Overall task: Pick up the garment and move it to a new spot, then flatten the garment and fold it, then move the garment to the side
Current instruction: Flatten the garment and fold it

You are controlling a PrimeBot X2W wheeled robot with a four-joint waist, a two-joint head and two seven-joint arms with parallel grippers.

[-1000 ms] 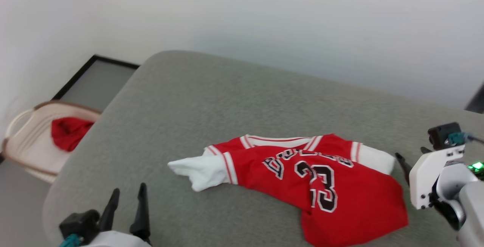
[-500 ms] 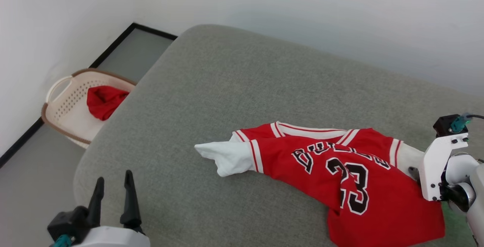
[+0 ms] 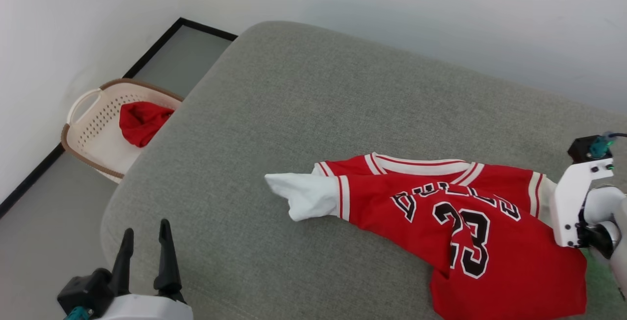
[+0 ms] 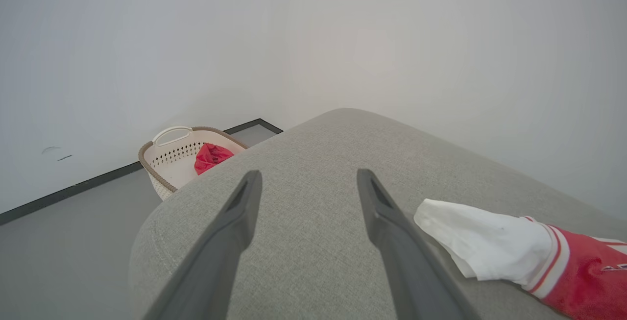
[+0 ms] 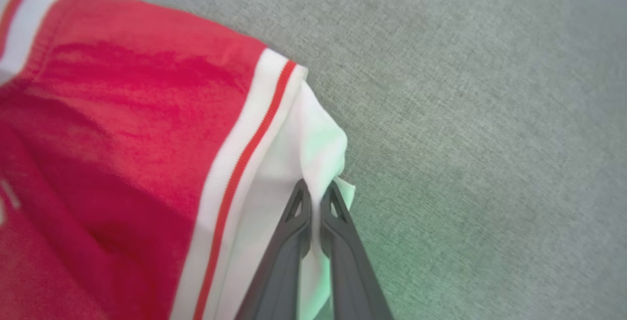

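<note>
The garment point(image 3: 441, 212), a red jersey with white sleeves and a black "23", lies rumpled on the grey cushion point(image 3: 294, 89), right of centre in the head view. In the right wrist view my right gripper point(image 5: 317, 185) is shut on the garment's white right sleeve point(image 5: 299, 148), pinching a fold of the cloth. The head view has its white wrist housing point(image 3: 570, 207) over that sleeve. My left gripper point(image 3: 146, 229) stands open at the lower left, apart from the garment. From the left wrist, the left gripper point(image 4: 308, 175) is empty, and the other white sleeve point(image 4: 485, 249) lies to its right.
A cream laundry basket point(image 3: 81, 114) with a red cloth point(image 3: 142, 121) in it sits on the floor off the cushion's left end, against the wall; it is also in the left wrist view point(image 4: 166, 136). Bare cushion stretches behind and left of the garment.
The head camera has shifted. My right gripper came onto the garment's right sleeve and shut on it. The left gripper stays open in place.
</note>
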